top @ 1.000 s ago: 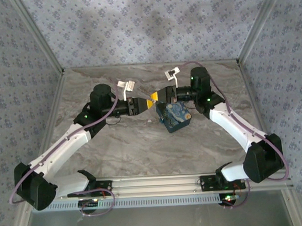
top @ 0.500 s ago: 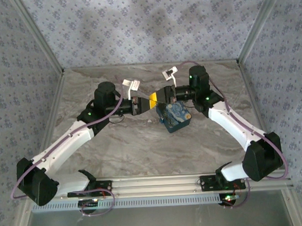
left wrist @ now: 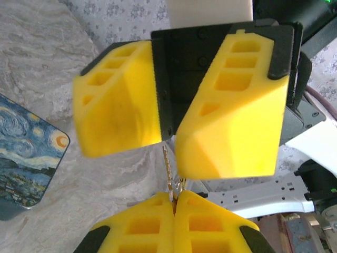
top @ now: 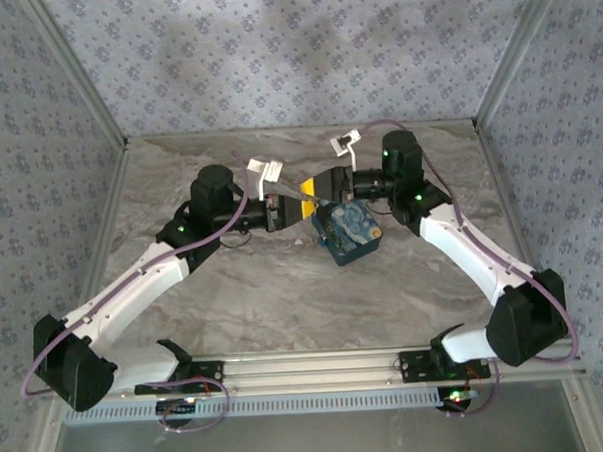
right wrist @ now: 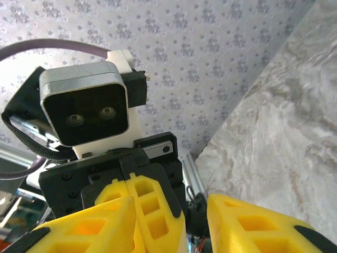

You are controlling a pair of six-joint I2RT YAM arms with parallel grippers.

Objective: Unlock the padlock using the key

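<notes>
Over the middle of the worktop, beside the blue box, the right gripper is held with jaws parted, and the left gripper is clamped on the key. So slight a pinch could be lost: the key may be twisted or dropped if brushed.
</notes>
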